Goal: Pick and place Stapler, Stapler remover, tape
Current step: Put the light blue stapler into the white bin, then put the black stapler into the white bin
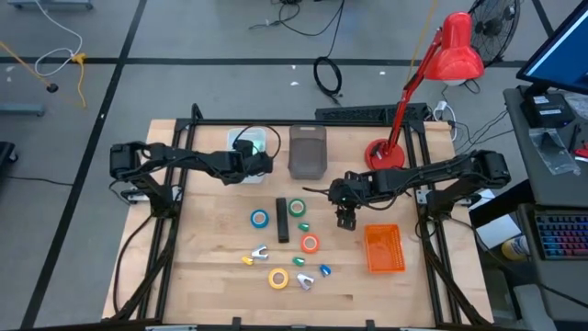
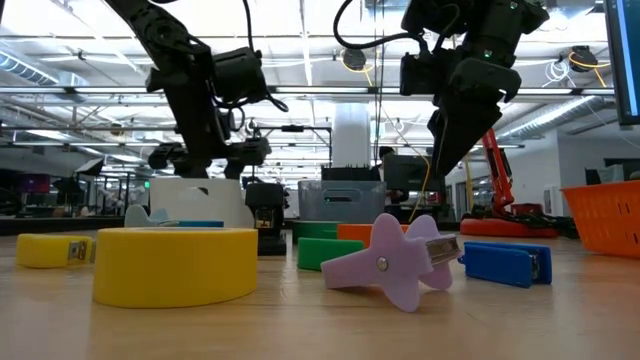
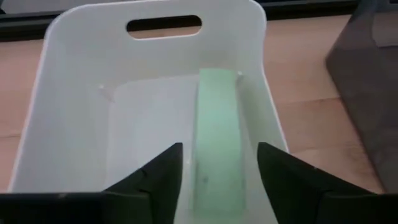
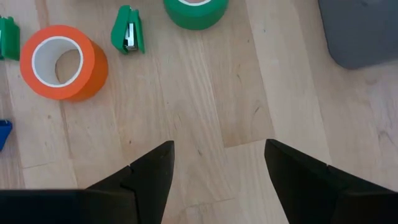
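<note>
Counting one pale green stapler (image 3: 217,137) inside white bin (image 3: 74,74); our left hand (image 3: 217,174) spread above it, empty. Right hand (image 4: 217,168) spread, empty, beside orange basket (image 1: 384,248). Left to sort, we judge: black stapler (image 1: 283,221), four tape rolls (image 1: 310,244), removers, nearer centre.

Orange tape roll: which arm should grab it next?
Right, probably. The right gripper hangs open over bare wood just beside the orange tape roll, which shows close ahead in its wrist view. The left gripper is open too, but sits over the white bin, where a green stapler lies.
</note>
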You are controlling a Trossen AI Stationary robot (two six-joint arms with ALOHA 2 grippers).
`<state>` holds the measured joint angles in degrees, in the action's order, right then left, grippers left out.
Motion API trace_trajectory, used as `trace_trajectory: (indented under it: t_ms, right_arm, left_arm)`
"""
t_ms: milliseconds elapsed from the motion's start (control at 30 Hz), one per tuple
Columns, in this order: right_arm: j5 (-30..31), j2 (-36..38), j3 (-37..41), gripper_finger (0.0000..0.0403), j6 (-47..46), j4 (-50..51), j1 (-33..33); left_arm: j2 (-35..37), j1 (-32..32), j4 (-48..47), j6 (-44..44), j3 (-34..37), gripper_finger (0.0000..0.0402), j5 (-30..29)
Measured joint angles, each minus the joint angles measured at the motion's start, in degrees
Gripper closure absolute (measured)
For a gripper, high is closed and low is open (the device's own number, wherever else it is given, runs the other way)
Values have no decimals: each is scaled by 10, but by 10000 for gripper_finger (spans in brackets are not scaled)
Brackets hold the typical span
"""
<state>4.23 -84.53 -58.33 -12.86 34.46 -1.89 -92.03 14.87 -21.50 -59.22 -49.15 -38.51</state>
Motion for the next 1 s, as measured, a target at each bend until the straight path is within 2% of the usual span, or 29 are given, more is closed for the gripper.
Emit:
trace_trajectory:
  t_ms: [233,500,600,700,867,1000]
  right_arm:
    - [0,0,0,161,0,0,0]
    - [0,0,0,161,0,0,0]
    - [0,0,0,160,0,0,0]
    - [0,0,0,161,0,0,0]
    - [0,0,0,160,5,0,0]
    - [1,0,0,160,14,0,0]
  left_arm:
    - [5,0,16,17,0,157,16]
    - [99,9,9,97,0,154,17]
    - [142,0,14,134,0,154,59]
    - [173,-23,21,152,0,154,132]
    - [190,-97,48,153,0,154,250]
    - [190,-178,88,150,0,153,276]
